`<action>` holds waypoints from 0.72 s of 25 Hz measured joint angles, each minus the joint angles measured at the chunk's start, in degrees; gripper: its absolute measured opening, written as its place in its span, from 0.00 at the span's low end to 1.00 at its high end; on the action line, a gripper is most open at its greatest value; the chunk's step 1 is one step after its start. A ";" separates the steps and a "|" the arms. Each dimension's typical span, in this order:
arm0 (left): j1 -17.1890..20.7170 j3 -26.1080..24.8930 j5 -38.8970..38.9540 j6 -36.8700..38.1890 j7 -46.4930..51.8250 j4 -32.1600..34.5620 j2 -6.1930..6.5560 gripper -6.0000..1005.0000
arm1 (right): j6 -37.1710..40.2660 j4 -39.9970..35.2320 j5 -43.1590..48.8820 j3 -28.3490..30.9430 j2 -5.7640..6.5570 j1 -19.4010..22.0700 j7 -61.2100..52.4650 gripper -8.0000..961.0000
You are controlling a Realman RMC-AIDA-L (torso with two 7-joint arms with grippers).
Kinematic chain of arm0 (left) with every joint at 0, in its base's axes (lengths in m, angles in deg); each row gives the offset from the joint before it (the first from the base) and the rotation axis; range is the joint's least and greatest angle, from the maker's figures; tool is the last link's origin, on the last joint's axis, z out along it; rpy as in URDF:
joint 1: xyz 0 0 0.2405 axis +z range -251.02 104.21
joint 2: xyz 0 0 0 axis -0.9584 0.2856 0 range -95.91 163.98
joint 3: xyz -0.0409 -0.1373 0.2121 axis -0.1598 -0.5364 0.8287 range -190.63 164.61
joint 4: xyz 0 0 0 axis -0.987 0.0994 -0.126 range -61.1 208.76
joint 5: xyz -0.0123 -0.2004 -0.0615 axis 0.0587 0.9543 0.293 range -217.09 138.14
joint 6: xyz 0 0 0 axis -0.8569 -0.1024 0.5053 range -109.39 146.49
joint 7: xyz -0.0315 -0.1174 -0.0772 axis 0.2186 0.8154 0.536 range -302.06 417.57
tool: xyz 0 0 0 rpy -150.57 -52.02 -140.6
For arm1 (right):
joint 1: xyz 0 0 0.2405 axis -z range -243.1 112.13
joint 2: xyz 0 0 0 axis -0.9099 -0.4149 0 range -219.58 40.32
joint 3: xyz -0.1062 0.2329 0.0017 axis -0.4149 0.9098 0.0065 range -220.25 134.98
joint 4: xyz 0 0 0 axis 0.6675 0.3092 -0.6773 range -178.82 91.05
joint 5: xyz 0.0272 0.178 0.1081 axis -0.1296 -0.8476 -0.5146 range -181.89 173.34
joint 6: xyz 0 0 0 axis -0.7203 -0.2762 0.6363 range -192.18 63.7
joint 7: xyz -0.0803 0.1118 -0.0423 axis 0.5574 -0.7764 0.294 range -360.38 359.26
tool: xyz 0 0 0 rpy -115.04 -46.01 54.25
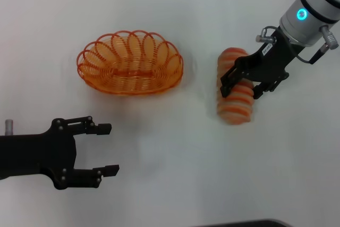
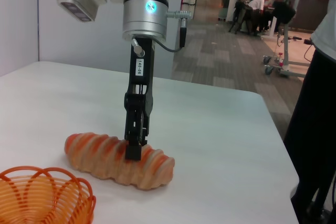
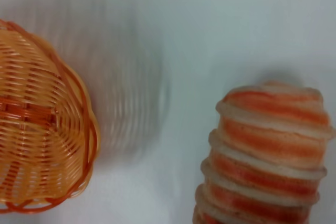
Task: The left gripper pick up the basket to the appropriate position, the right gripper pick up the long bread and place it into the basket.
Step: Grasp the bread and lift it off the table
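Head view: white table (image 1: 170, 14). Orange wire basket (image 1: 130, 63) sits upright left of centre, nothing inside it. Long bread (image 1: 236, 86) lies flat on the table to the basket's right, well apart from it, cream with orange-red stripes across.

Right gripper (image 1: 241, 84) down over the bread's middle, fingers spread to either side of the loaf, straddling it; not closed on it as far as can be judged. Small white label visible on its body.

Left gripper (image 1: 106, 149) low near the table's near-left edge, fingers parted, nothing between them, clear of the basket.

Left wrist view: right gripper (image 2: 134, 150) stands vertical, fingertip against the bread (image 2: 118, 160); basket rim (image 2: 47, 195) in the foreground.

Right wrist view: striped bread end (image 3: 268, 156) close up, basket (image 3: 42, 129) beside it with bare table between.
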 joint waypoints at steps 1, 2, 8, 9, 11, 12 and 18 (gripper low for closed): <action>-0.01 0.00 0.00 -0.13 0.00 -0.13 0.00 0.79 | -0.36 0.37 -0.02 0.00 -0.04 -0.04 0.00 0.87; -0.06 0.00 0.00 -0.24 0.00 -0.31 0.00 0.79 | -0.61 0.54 -0.02 -0.01 -0.11 -0.06 0.00 0.87; -0.58 0.00 -0.09 -1.18 -0.06 -1.14 0.01 0.79 | -1.74 0.90 -0.05 -0.05 -0.50 -0.14 0.02 0.86; -0.64 0.00 -0.12 -1.23 -0.07 -1.24 0.02 0.79 | -1.90 1.01 -0.05 -0.06 -0.52 -0.16 0.02 0.86; -0.71 0.00 -0.10 -1.40 -0.08 -1.29 0.06 0.79 | -2.39 1.35 -0.06 -0.08 -0.54 -0.16 0.03 0.86; -0.71 0.00 -0.06 -1.51 -0.09 -1.29 0.08 0.79 | -2.59 1.46 -0.06 -0.10 -0.57 -0.16 0.03 0.86; -0.70 0.00 -0.05 -1.71 -0.09 -1.29 0.09 0.79 | -3.46 1.86 -0.06 -0.56 -0.67 -0.14 0.30 0.85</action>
